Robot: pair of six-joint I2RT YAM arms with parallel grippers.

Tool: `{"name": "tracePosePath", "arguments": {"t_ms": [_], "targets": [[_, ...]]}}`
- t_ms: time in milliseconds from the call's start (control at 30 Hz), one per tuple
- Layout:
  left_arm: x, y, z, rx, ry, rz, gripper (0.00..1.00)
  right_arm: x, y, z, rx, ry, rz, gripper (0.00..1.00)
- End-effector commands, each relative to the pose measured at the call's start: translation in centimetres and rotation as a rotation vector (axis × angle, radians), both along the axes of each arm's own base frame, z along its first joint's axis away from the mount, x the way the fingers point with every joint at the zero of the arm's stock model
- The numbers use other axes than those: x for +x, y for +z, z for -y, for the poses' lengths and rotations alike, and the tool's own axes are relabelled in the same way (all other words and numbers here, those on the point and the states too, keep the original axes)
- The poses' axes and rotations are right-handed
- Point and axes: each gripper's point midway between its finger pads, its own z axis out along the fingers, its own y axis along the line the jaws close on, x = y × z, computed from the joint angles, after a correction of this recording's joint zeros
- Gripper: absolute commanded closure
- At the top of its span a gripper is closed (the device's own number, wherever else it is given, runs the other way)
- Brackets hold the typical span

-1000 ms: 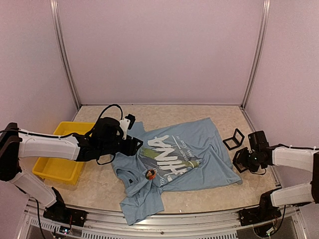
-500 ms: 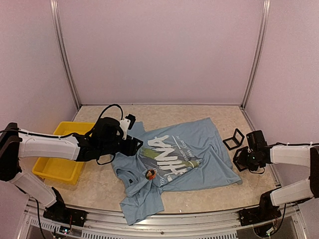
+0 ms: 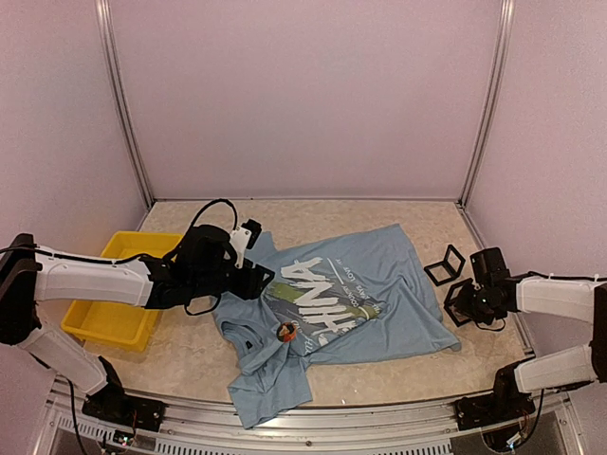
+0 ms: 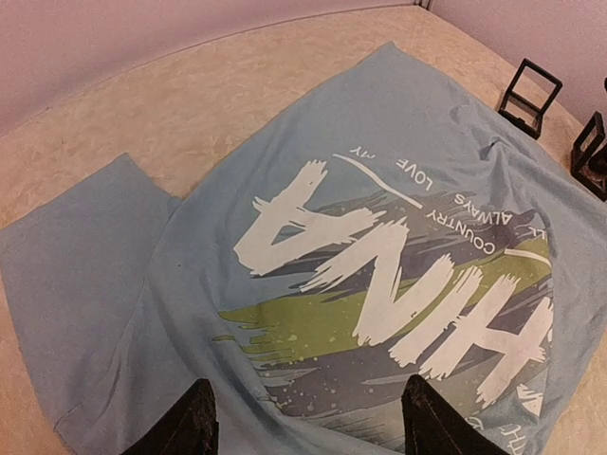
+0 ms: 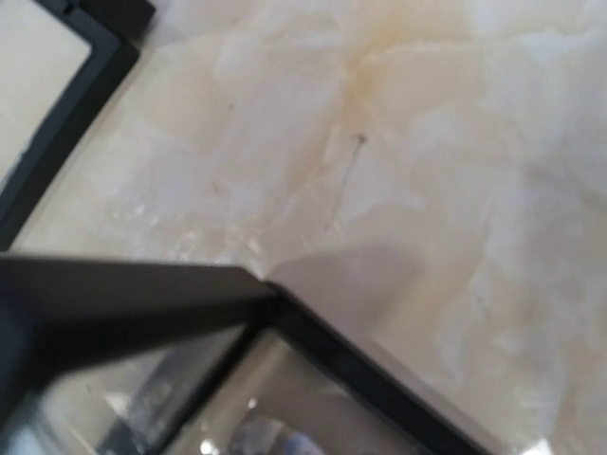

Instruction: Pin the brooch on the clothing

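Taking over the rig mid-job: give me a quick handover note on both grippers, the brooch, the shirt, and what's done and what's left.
Left gripper: open, empty, hovering over the T-shirt's printed chest.
Right gripper: off the shirt at the table's right side, near a black frame; open or shut can't be told.
Brooch: sitting on the shirt near the collar.
Done: brooch is on the fabric.
Left: the views don't show whether it's fastened, so check that first.
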Motion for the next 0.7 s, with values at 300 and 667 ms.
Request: {"name": "tracePosePath", "arguments": {"t_ms": [300,667], "targets": [[-0.1,-0.1,0.3,0.030,-0.006,0.012,0.37,-0.5,1.0,-0.1,-0.005,0.009,-0.012,1.00],[-0.1,0.3,0.1,0.035,0.001,0.028,0.37,-1.0,4.0,-0.1,0.004,0.016,0.007,1.00]]}}
